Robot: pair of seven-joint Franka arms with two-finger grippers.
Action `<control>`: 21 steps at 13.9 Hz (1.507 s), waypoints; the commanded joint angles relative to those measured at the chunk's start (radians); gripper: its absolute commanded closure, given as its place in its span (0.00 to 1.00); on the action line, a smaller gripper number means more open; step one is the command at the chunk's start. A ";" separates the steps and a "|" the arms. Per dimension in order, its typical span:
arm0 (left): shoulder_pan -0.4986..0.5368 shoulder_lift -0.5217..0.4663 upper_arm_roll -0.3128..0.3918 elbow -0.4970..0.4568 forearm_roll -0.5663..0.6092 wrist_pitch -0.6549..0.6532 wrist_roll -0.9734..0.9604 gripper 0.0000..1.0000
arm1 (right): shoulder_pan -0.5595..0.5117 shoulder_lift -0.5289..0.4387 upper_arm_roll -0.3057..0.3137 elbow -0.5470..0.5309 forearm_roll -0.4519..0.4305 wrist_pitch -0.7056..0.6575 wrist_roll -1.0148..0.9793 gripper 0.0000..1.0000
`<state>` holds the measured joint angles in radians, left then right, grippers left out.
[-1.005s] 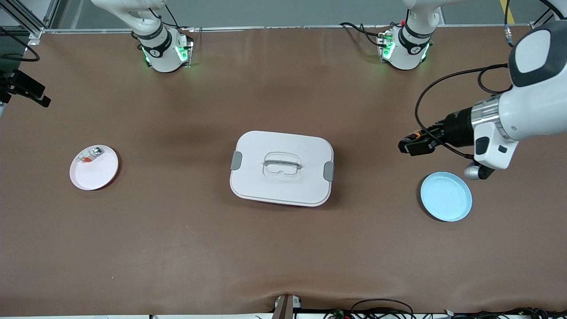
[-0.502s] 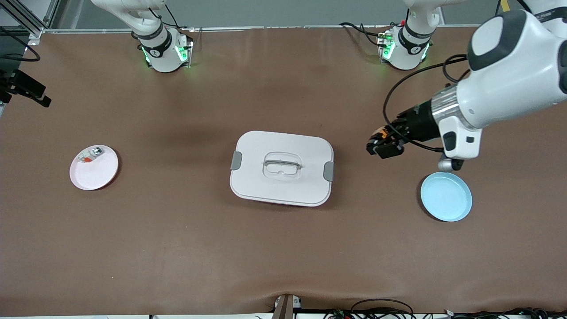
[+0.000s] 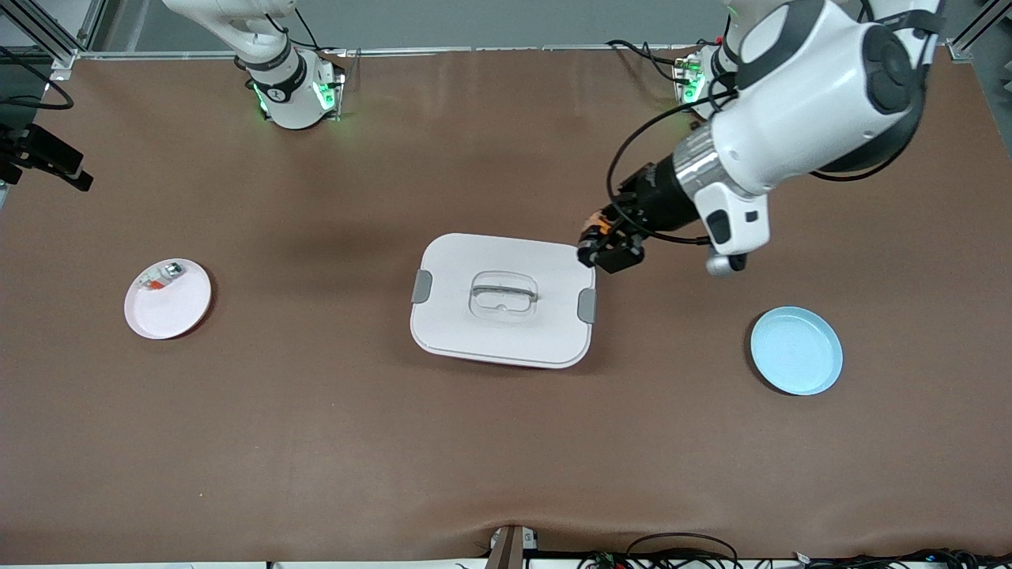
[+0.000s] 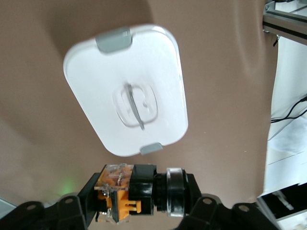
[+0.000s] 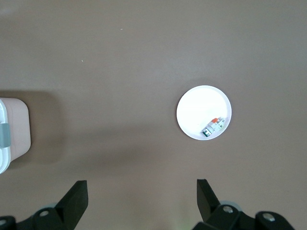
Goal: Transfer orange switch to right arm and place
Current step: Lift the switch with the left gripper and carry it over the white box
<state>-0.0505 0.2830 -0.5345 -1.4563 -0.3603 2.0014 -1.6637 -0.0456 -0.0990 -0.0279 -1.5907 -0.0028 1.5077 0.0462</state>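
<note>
Orange switch (image 4: 136, 194) sits pinched crosswise in the left gripper (image 3: 610, 246), its orange and black body and dark round end sticking out between the black fingers (image 4: 72, 211) — a sideways hold that, to my eye, leaves a free end for a second claw to take. That gripper hangs over the edge of the white lidded box (image 3: 503, 299) at the left arm's end of it, roughly mid-table, which looks like a sensible meeting spot for a hand-over since both arms can reach it. The lid is on, grey clips at either end and a clear handle in the middle, so the box is not the drop point. The right gripper (image 5: 142, 200) is at the left edge of the front view; its wrist camera shows the jaws spread wide and holding nothing, hovering over bare brown mat with the white plate (image 5: 192, 108) below it — ready to receive, I'd guess. A small whitish-grey part (image 5: 214, 126) with a red-orange bit lies on that plate. A light blue plate (image 3: 796, 351) lies empty toward the left arm's end, nearer the front camera than the box.
</note>
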 commanded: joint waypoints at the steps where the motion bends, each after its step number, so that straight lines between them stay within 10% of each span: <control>1: -0.049 0.036 -0.001 0.010 -0.003 0.055 -0.128 0.64 | -0.010 -0.024 0.008 -0.020 0.003 0.006 -0.009 0.00; 11: -0.244 0.165 0.014 0.057 0.000 0.235 -0.525 0.60 | -0.008 -0.021 0.006 -0.014 0.003 0.009 -0.009 0.00; 21: -0.315 0.170 0.027 0.076 0.043 0.286 -0.522 0.59 | 0.007 -0.008 0.006 0.027 0.009 0.020 -0.003 0.00</control>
<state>-0.3499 0.4474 -0.5184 -1.4097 -0.3355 2.2819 -2.1746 -0.0338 -0.0994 -0.0201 -1.5814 -0.0003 1.5227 0.0458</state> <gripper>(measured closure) 0.282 0.000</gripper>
